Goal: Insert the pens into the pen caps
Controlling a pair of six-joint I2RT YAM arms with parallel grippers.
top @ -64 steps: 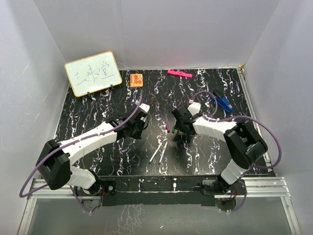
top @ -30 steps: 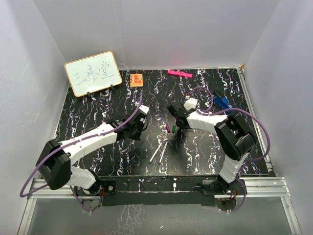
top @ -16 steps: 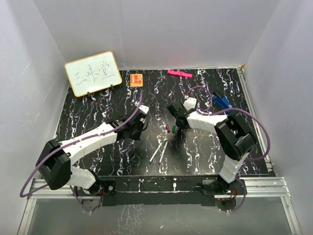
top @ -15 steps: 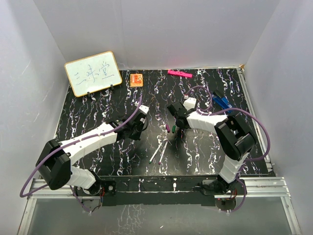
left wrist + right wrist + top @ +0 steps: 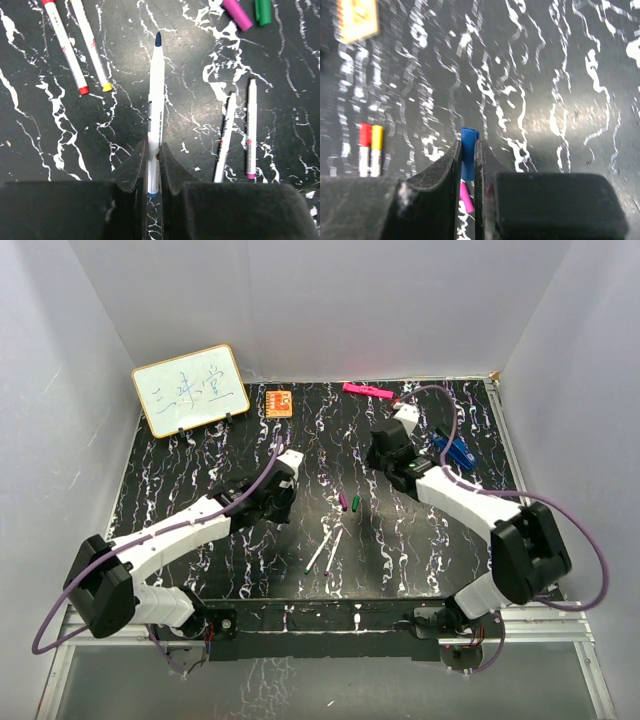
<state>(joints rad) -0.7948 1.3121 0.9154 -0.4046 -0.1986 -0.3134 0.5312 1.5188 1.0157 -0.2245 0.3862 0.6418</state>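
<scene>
Midway through the job, the blue pair is in hand. The left tool [image 5: 152,152] is clamped on the tail of the blue-tipped pen [image 5: 156,95], whose tip points straight ahead above the bench [image 5: 200,490]. The right tool [image 5: 467,150] is pinched shut on the blue cap [image 5: 469,136] and is raised well apart from the left arm, toward the far right of the bench.

The red pen [image 5: 65,50] and yellow pen [image 5: 92,47] lie side by side and appear already capped. The purple cap [image 5: 237,14] and green cap [image 5: 263,11] lie loose on the bench, near two uncapped pens [image 5: 226,137], so those pairs look yet to be done.

The next move calls for bringing both arms together over the middle. The pen's axis must line up with the cap's open mouth, and the tip then pressed home. Which way the mouth faces cannot be told from these views. A small tilt could make the tip catch the rim.
</scene>
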